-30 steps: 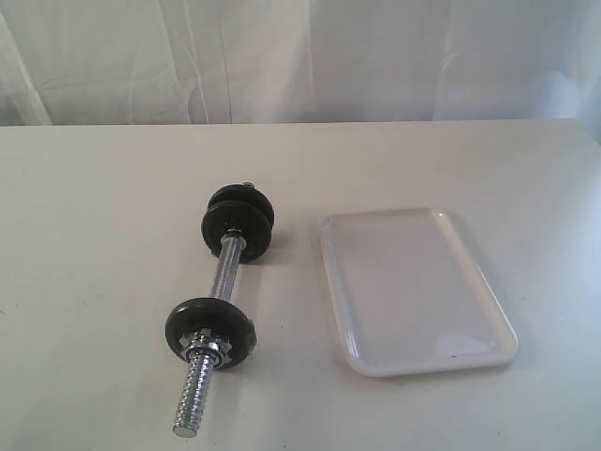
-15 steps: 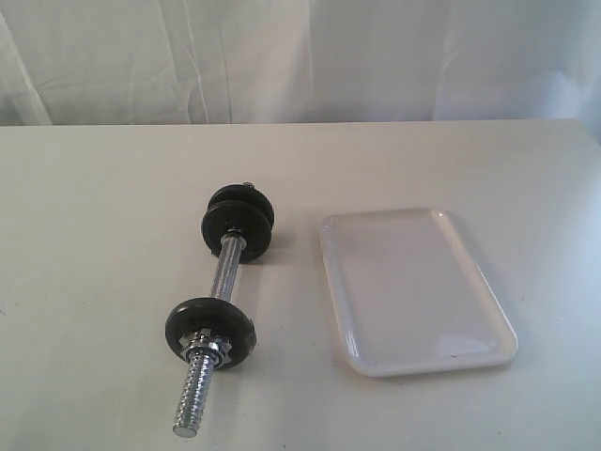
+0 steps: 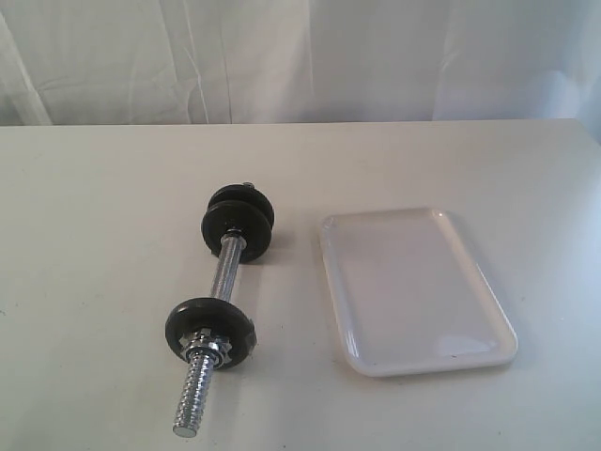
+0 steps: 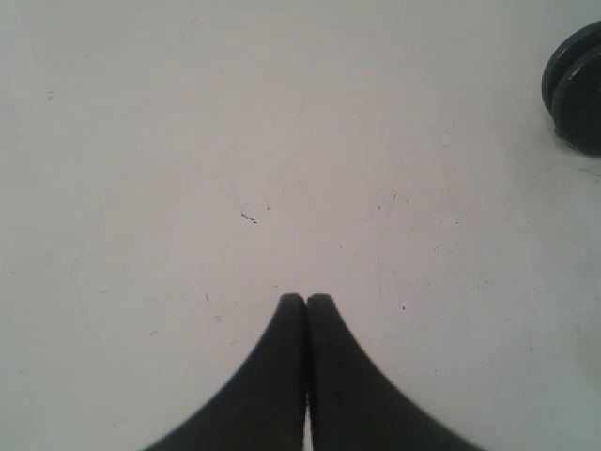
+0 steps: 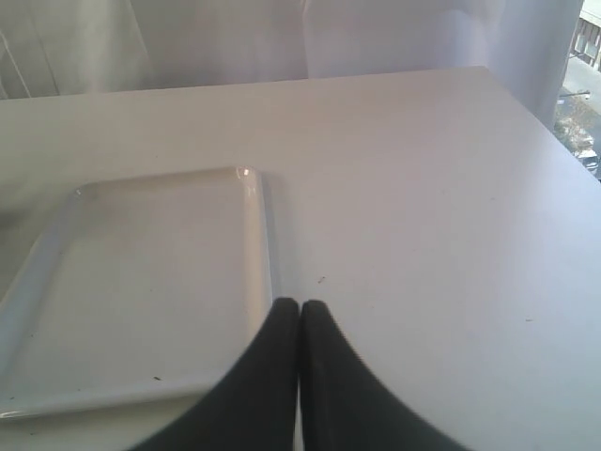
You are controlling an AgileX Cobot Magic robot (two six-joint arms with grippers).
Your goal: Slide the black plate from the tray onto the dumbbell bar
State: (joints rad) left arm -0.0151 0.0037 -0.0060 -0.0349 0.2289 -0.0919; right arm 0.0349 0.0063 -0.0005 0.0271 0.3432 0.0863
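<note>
We see our black left claw (image 4: 306, 299) and black right claw (image 5: 300, 303) pinched tight, empty; the white glossy plastic tray (image 3: 413, 282) lies at 3 o'clock of the chrome dumbbell bar (image 3: 225, 269).

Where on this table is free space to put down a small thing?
Free: the wide table stretch left of the dumbbell bar, the strip behind it toward the curtain, and the tray, which holds nothing. Tight: the narrow gap between bar and tray.

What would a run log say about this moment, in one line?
tray: no plate in it | bar: beside tray, discs on it | left jaws: shut, empty | right jaws: shut, empty
</note>
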